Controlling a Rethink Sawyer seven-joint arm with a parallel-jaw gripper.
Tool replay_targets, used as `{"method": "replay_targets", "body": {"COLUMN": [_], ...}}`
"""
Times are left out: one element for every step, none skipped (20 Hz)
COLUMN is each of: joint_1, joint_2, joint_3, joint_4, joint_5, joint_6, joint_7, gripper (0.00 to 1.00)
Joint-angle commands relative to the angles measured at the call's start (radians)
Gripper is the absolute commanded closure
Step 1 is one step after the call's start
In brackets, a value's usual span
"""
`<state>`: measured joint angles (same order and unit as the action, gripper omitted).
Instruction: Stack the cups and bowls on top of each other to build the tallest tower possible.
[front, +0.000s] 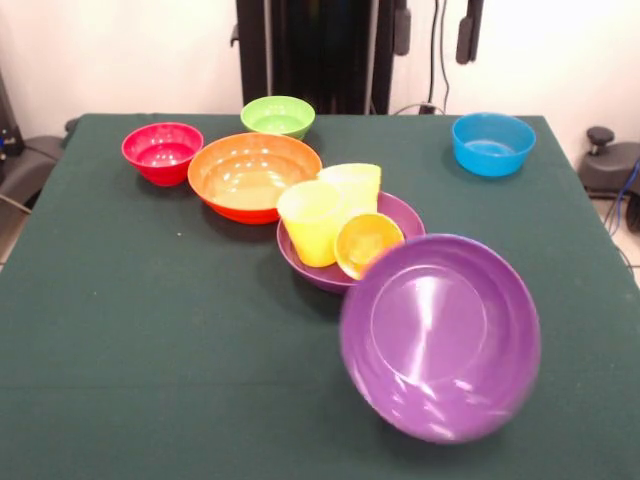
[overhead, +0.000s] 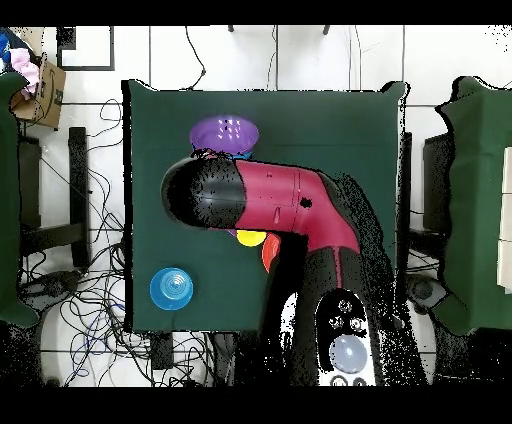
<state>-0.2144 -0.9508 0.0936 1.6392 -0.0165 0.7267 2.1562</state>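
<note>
Looking for the pincer first: the front view shows its two dark fingertips at the top, right of centre. From overhead only the red and black arm (overhead: 290, 200) shows, lying across the table's middle, and its black end covers whatever hangs below. Open or closed cannot be told.

Nearest that black end, overhead, is the front purple bowl (front: 440, 335). In the front view it is tipped on edge, its mouth facing the camera and slightly up, its far rim next to the second purple bowl (front: 403, 214); contact between them cannot be judged.

The second purple bowl sits flat and holds three cups. The near yellow cup (front: 313, 220) and the far yellow cup (front: 352, 185) stand mouth up, long axes roughly vertical and close together. The orange cup (front: 368, 243) lies tilted with its mouth toward the camera, leaning over the bowl's near rim.

The orange bowl (front: 254, 176) sits upright just beside this group. The red bowl (front: 162, 152) and the light green bowl (front: 278, 115) are near it, further back. The blue bowl (front: 493, 143) stands well apart, near a far corner.

Surface: a table (front: 120, 330) under dark green cloth. Room: white walls; cables on the floor overhead.
</note>
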Motion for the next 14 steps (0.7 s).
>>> {"method": "replay_targets", "body": {"joint_1": [-0.01,-0.011,-0.011,-0.01,-0.011,-0.01,-0.01,-0.009,-0.009,-0.009,-0.009,-0.011,-0.013,-0.013], "joint_2": [0.007,0.012,0.012,0.014,0.015,0.016,0.017,0.019,0.021,0.025,0.028,0.036,0.045,0.056], "joint_3": [0.034,0.034,0.033,0.032,0.033,0.033,0.033,0.033,0.033,0.033,0.033,0.034,0.036,0.031], "joint_4": [0.019,0.02,0.023,0.023,0.023,0.017,0.015,0.013,0.013,0.016,0.018,0.02,0.022,0.02], "joint_5": [0.0,-0.006,-0.007,-0.009,-0.008,-0.01,-0.01,-0.011,-0.012,-0.014,-0.015,-0.019,-0.022,-0.033], "joint_6": [0.1,0.093,0.092,0.091,0.092,0.097,0.098,0.099,0.096,0.086,0.08,0.066,0.053,0.038], "joint_7": [0.014,0.012,0.013,0.014,0.014,0.014,0.015,0.014,0.015,0.015,0.015,0.013,0.011,0.011], "gripper": [0.0,0.0,0.0,0.0,0.0,0.0,0.0,0.0,0.0,0.0,0.0,0.0,0.0,0.0]}}
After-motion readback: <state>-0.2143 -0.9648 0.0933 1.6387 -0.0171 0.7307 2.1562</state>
